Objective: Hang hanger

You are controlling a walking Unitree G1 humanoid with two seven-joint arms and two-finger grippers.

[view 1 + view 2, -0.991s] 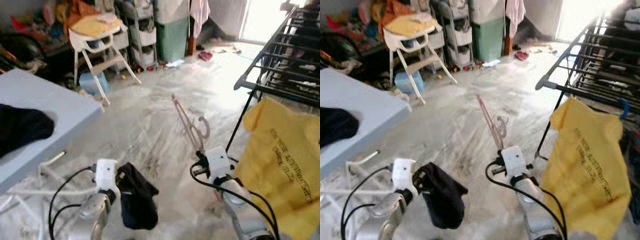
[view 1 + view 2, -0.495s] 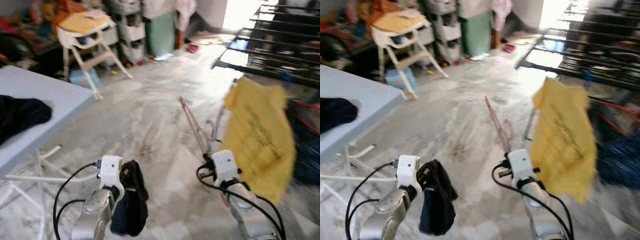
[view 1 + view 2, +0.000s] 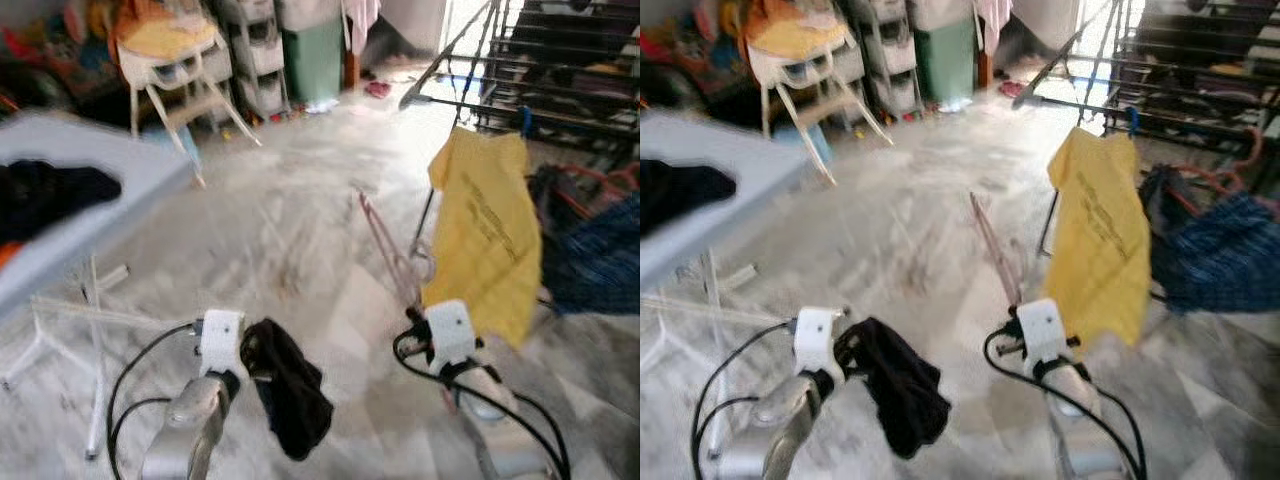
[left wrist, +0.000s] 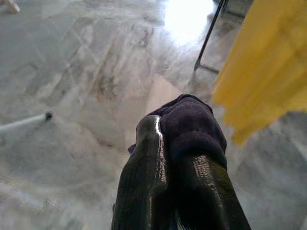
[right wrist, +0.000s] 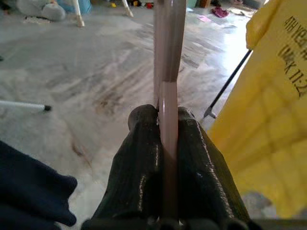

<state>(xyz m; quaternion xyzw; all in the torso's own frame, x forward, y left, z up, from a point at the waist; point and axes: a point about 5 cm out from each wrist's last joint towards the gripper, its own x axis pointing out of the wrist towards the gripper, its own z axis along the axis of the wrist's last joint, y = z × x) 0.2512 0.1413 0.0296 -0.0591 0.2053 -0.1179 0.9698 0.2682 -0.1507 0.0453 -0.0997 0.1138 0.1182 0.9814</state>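
Carrying the hanger [image 5: 169,57] clamped in the right hand [image 5: 165,120] away from the drying rack [image 3: 560,70], the left hand [image 4: 180,143] clamped on a dark cloth [image 3: 292,395], the robot must next hook it over a rail.

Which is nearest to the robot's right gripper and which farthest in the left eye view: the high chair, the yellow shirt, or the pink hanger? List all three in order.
1. The pink hanger, clamped in the right gripper itself.
2. The yellow shirt, hanging on the drying rack just to the gripper's right.
3. The high chair, far off across the floor to the left.
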